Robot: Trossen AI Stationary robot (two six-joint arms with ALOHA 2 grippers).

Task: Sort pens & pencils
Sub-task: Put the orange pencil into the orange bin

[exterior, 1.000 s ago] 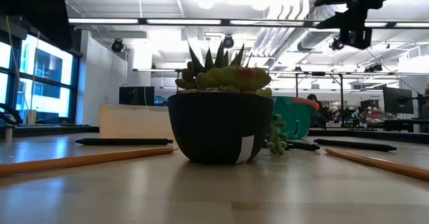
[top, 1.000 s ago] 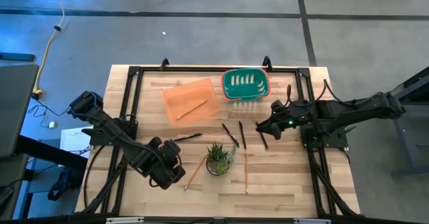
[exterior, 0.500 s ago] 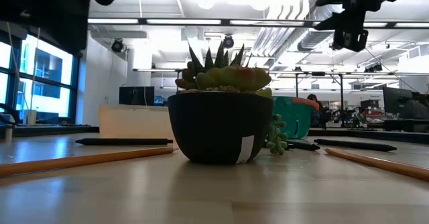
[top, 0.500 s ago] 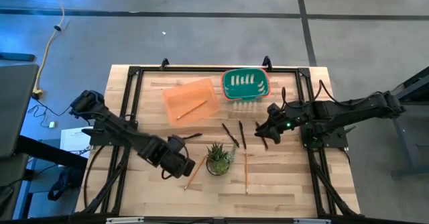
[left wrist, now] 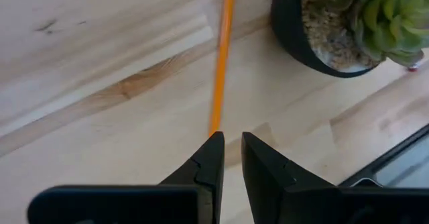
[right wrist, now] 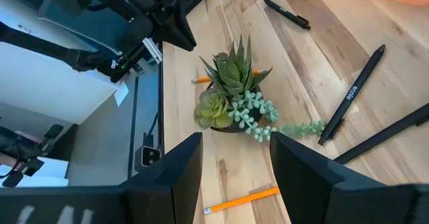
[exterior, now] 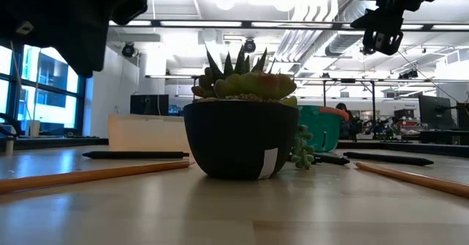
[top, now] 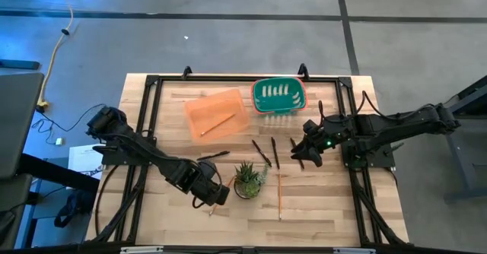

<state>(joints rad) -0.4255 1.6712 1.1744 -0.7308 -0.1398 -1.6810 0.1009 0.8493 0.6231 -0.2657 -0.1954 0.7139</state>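
Note:
My left gripper hangs low over the table just left of a potted succulent, pointing steeply down. Its fingers stand a narrow slit apart with nothing between them, just short of the near end of an orange pencil lying flat. A second pencil lies right of the pot, and a third rests in the orange tray. Dark pens lie flat beyond the pot. My right gripper hovers open above the table right of them.
A green basket stands at the far edge, right of the orange tray. The pot stands between the two loose pencils. A black frame runs around the table. In the right wrist view two pens lie close beside the succulent's trailing stem.
My left gripper has gone toward the table's right edge, toward the pot and the pencil beside it, sinking a little and rolling about its own axis. The pens and pencils have stayed where they were.

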